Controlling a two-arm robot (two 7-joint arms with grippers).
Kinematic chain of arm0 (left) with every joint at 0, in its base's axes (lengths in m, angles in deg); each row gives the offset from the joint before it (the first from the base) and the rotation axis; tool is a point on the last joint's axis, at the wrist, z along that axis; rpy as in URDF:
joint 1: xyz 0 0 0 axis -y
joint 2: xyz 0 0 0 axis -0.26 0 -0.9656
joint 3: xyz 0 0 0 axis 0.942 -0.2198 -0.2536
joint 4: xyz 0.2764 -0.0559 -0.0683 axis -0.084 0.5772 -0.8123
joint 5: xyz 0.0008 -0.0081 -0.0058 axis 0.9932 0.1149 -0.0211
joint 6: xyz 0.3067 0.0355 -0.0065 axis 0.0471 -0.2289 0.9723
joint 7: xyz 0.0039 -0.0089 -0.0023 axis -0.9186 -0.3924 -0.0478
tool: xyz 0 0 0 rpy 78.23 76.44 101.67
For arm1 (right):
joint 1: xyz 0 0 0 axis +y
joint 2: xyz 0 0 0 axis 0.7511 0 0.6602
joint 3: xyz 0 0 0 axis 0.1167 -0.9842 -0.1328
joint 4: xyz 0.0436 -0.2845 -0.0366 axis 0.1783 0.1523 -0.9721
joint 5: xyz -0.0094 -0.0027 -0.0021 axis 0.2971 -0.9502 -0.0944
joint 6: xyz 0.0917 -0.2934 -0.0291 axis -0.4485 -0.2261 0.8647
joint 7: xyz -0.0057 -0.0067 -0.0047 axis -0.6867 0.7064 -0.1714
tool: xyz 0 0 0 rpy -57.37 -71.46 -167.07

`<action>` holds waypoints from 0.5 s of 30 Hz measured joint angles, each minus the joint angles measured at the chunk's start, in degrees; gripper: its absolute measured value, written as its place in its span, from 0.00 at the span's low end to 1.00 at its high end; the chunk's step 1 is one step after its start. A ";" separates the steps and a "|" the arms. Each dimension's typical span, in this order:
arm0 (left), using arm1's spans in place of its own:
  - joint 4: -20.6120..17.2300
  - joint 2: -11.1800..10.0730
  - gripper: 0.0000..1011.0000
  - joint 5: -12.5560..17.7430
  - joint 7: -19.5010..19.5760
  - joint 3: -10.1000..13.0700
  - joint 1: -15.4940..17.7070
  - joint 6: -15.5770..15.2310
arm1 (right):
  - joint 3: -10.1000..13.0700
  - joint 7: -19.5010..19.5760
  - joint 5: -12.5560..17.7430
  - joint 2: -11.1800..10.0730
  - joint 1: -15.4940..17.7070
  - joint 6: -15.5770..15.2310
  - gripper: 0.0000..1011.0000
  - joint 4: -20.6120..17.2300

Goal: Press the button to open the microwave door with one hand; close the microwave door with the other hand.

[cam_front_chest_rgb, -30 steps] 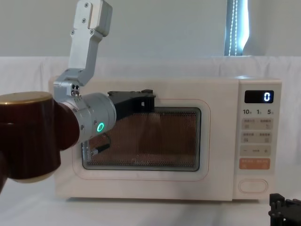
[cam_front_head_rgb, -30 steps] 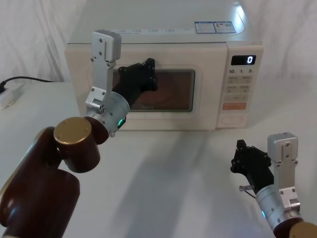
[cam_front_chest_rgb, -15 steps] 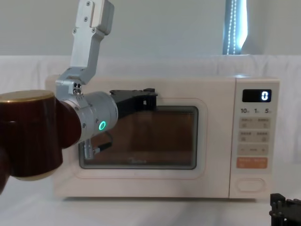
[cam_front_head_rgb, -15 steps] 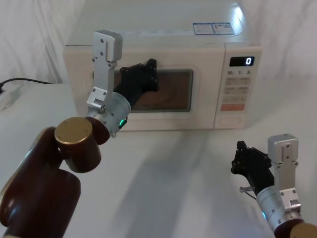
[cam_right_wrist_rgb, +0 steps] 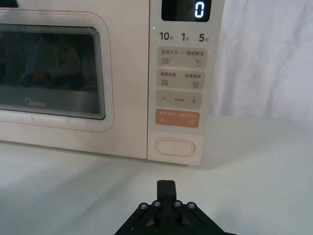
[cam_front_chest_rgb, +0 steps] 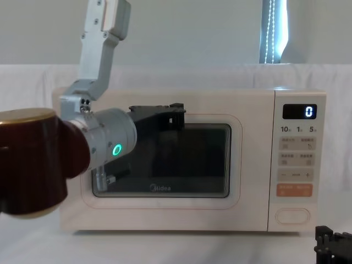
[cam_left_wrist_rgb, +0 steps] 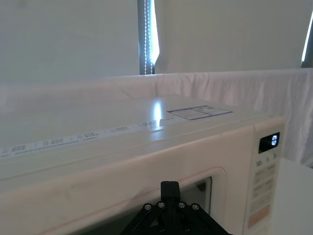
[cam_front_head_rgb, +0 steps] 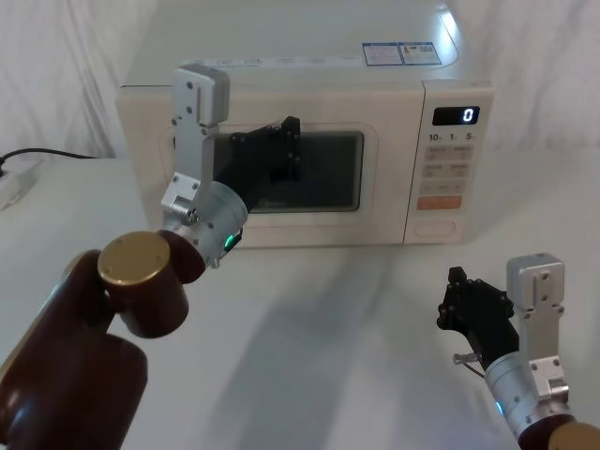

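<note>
So the wide cream microwave door (cam_front_chest_rgb: 159, 165) with its dark rounded-rectangle window, thin pinkish outline and little "Midea" logo sits flush with the cream body, fully shut, no gap along the seam with the control panel (cam_front_chest_rgb: 297, 165). It takes up the left and middle of the oven's front. The window looks dark, with just a faint reflection in it.

The large cream pill-shaped button (cam_right_wrist_rgb: 174, 147) is at the very bottom of that panel, right under the wide orange key (cam_right_wrist_rgb: 178, 118), unmarked, with a faint outline. One of those, one orange key, and three rows of small cream keys with grey print above it, under a display showing "0" (cam_front_head_rgb: 456, 115).

Two black two-finger grippers. The left gripper (cam_front_head_rgb: 281, 141) is up against the top-left part of the door, at the upper edge of the window, a green light glowing on its wrist; its fingers are together. The right gripper (cam_front_head_rgb: 464, 305) hangs low over the white table (cam_front_head_rgb: 356, 328), well in front of the panel, touching nothing; its fingers look pressed together in its wrist view.
</note>
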 joint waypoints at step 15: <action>-12.36 -3.31 0.00 -3.20 -2.46 -3.01 -11.57 -1.87 | 0.01 0.00 0.00 0.00 0.00 0.00 0.00 0.00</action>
